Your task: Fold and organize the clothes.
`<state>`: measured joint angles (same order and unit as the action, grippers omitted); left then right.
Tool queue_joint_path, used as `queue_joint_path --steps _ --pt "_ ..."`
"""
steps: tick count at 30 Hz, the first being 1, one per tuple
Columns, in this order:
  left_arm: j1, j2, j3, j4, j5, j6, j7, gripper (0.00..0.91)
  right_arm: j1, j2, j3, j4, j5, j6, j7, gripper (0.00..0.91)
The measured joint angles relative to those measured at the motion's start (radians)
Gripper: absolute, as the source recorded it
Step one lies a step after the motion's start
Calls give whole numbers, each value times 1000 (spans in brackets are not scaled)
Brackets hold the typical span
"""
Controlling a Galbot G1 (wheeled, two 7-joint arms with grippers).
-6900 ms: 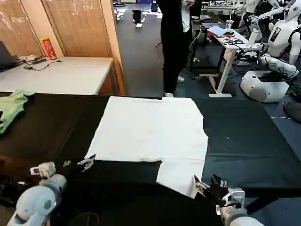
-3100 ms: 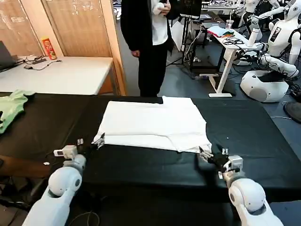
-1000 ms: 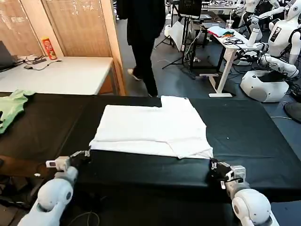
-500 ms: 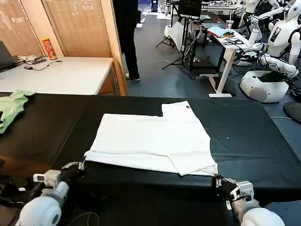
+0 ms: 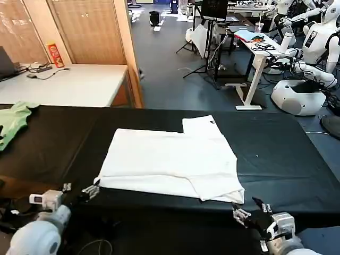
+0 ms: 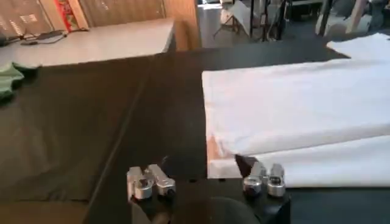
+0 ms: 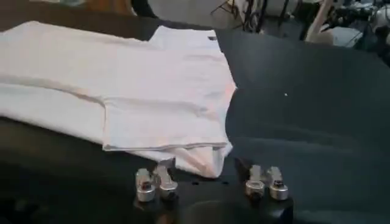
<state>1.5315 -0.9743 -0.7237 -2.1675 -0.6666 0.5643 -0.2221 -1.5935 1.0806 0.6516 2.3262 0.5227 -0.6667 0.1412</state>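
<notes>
The clothes are one white T-shirt point(image 5: 170, 159), lying folded lengthwise on the black table point(image 5: 276, 149) with one sleeve sticking out at the far side. My left gripper point(image 5: 79, 192) is open, just short of the shirt's near left corner. In the left wrist view the T-shirt point(image 6: 292, 103) has that corner lying just ahead of the open left gripper point(image 6: 206, 181). My right gripper point(image 5: 249, 213) is open below the near right corner. In the right wrist view the T-shirt point(image 7: 122, 79) ends just ahead of the open right gripper point(image 7: 208, 181). Neither gripper holds cloth.
A light green garment point(image 5: 13, 119) lies at the table's far left edge. A beige desk point(image 5: 69, 85) with a red can point(image 5: 53, 53) stands behind. White robots point(image 5: 305, 69) and a work desk are at the back right. Both grippers hang at the table's front edge.
Both grippers drew the shirt's near edge toward me, then let go and backed off past the table's front edge. The shirt now lies still, a little closer to me.
</notes>
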Motion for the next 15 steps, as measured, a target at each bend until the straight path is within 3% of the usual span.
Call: queue_joint_path --steps 6,15 --pt "-227 7 73 114 -103 -35 -102 878 292 -7 -87 -227 -8 66 -2 878" --pt "-566 20 248 394 -182 22 -35 878 694 25 -264 -599 -22 79 5 878"
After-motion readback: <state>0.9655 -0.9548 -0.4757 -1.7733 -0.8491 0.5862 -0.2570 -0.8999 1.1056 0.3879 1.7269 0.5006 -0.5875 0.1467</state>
